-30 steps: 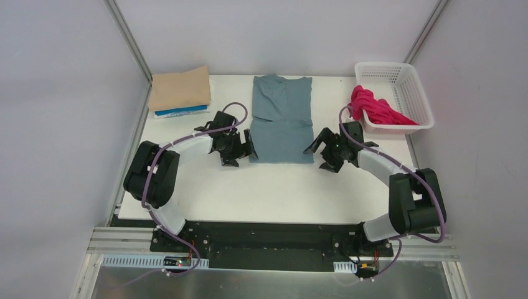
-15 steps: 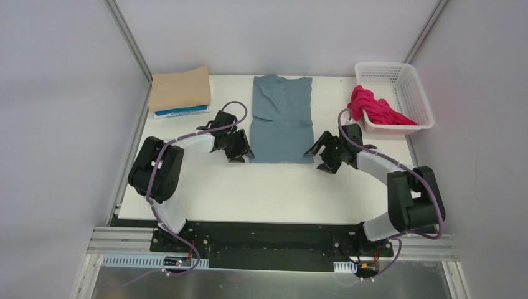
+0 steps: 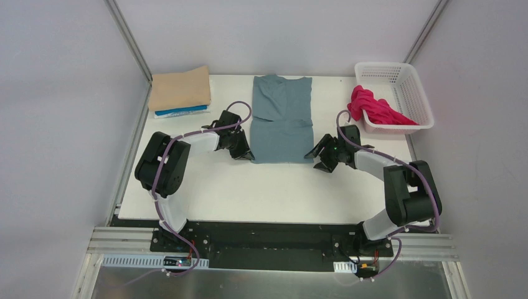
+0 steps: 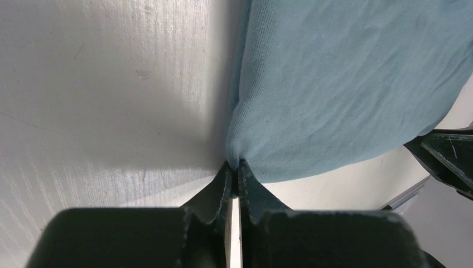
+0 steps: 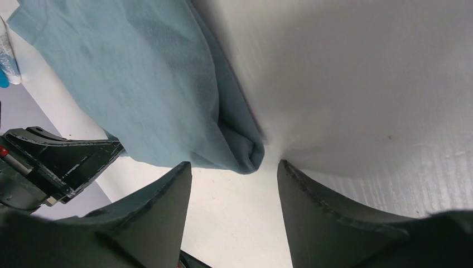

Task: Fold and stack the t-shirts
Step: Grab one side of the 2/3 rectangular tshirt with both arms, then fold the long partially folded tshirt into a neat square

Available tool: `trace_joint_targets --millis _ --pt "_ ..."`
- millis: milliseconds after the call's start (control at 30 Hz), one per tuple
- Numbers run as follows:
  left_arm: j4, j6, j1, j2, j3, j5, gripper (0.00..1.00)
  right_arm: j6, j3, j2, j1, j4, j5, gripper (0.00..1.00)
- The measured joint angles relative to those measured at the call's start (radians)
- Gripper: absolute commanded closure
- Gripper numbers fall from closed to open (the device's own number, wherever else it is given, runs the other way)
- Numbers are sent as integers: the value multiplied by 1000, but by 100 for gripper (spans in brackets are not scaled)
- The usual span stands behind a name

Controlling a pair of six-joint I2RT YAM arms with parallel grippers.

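Top view: teal t-shirt (image 3: 281, 118) lies flat mid-table (image 3: 261, 187). Left gripper (image 3: 244, 151) is at its near-left corner, right gripper (image 3: 319, 157) at its near-right corner.
Left wrist: fingers pressed together, pinching the shirt's corner.
Right wrist: jaws spread, shirt corner between them, unclamped.

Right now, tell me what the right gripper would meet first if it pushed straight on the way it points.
The folded near corner of the dusty teal-blue cloth t-shirt, which lies just ahead of the right gripper, in line with its open jaws. It looks very close, though depth is unclear.
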Motion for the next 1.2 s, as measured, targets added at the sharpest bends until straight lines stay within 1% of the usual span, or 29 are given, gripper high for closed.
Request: trace_joint_targets --millis 100,200,233,367,400,433,467,667,733,833,933,1033,1100,1200 --pt "0 0 0 0 0 0 100 8 0 16 0 19 -4 46" --pt "1 0 0 0 0 0 100 13 0 30 0 37 -3 54" --pt "1 0 0 0 0 0 100 14 0 33 0 40 -2 58" --pt "2 0 0 0 0 1 100 18 0 50 0 47 10 79" --pt "3 0 0 0 0 2 100 19 0 55 0 50 10 85" --pt "4 0 0 0 -1 2 100 21 0 60 0 56 10 96" --pt "6 0 0 -2 -2 3 100 22 0 63 0 59 9 100" --pt "55 0 -7 -69 -83 -11 100 28 -35 33 15 74 9 100" --pt "56 0 -14 -114 -127 -18 100 26 -50 -10 28 35 -2 100" --pt "50 -4 -35 -227 -215 -37 100 21 -69 -106 53 -51 -35 100" --pt "43 -24 -53 -421 -337 -50 100 22 -92 -236 82 -148 -72 100" --pt "-8 -46 -73 -633 -422 -69 100 26 -106 -370 111 -257 -138 100" --pt "-70 -53 -93 -770 -441 -87 100 26 -106 -439 122 -325 -193 100" --pt "-145 -62 -119 -933 -442 -93 100 20 -98 -537 130 -462 -290 100"
